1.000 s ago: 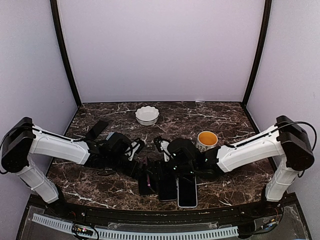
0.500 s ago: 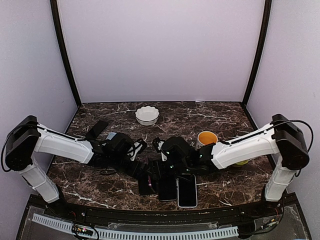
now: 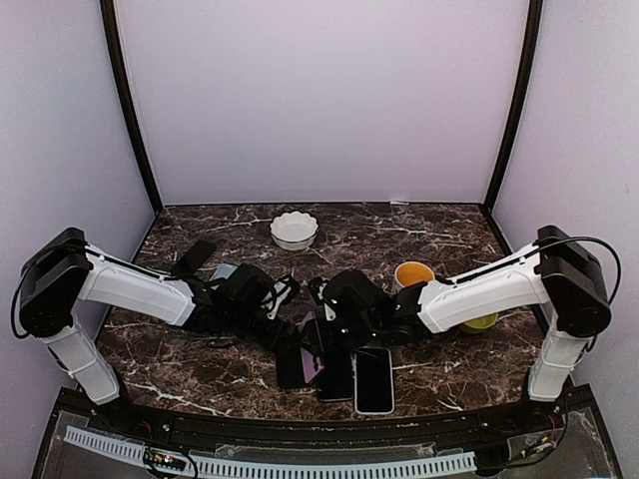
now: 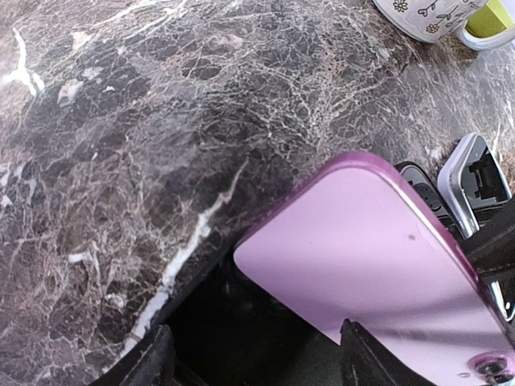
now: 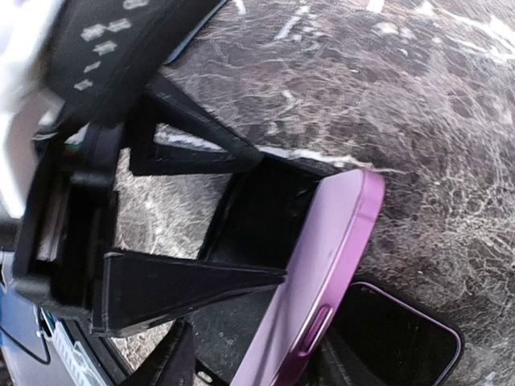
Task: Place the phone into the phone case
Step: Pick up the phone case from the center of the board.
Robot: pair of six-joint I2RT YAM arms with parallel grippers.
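At 6 o'clock on the table (image 3: 449, 374), the case (image 3: 288, 369) lies by the fingers of the left gripper (image 4: 257, 366), which is part open. The phone (image 3: 312, 361) is leaned over the case's 3 o'clock edge, back toward it, flanked by the right gripper (image 5: 249, 362); whether it is gripped cannot be told.

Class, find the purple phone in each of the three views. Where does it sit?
Top external: phone low centre, between the two arms.
Left wrist: phone fills the lower right.
Right wrist: phone seen edge-on, rising from bottom centre.
Shared landmark: the black case beside it.
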